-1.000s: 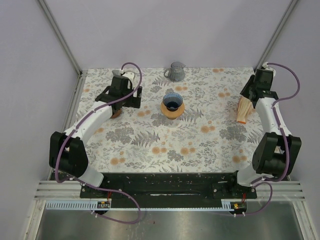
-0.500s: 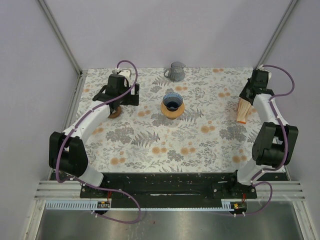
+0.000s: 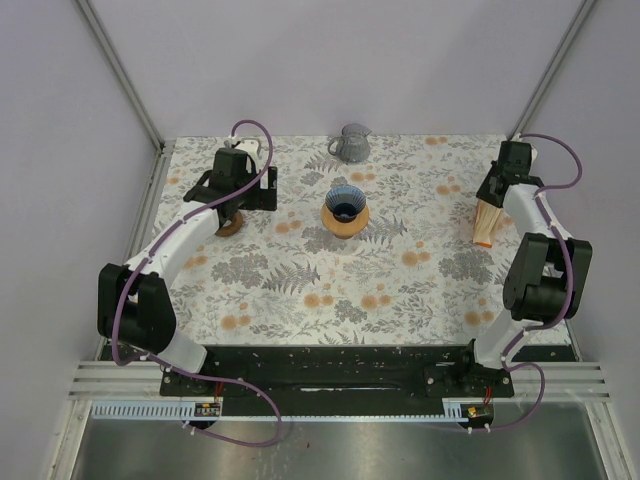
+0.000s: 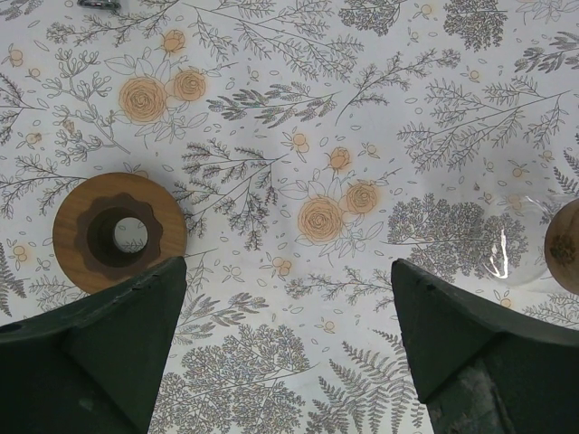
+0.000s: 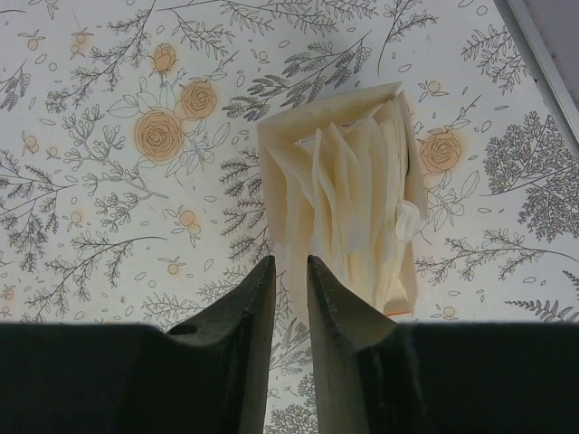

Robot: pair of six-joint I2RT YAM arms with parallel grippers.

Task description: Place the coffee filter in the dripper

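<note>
The dripper (image 3: 345, 211), blue inside with a wooden collar, stands mid-table. A stack of cream paper coffee filters (image 3: 487, 222) lies at the right edge, fanned out in the right wrist view (image 5: 348, 185). My right gripper (image 3: 503, 183) hovers over the stack's far end. Its tips (image 5: 289, 262) are nearly shut with a thin gap, over the stack's left edge, and hold nothing that I can see. My left gripper (image 3: 236, 192) is wide open and empty (image 4: 288, 267) above the cloth, at the back left.
A wooden ring (image 4: 118, 233) with a scalloped hole lies beside the left finger and shows under the left gripper (image 3: 230, 226). Clear glass (image 4: 520, 242) and a wooden rim show at the left wrist view's right edge. A grey jug (image 3: 350, 143) stands at the back.
My right gripper has moved down toward the filter stack. My left gripper has shifted slightly left and back.
</note>
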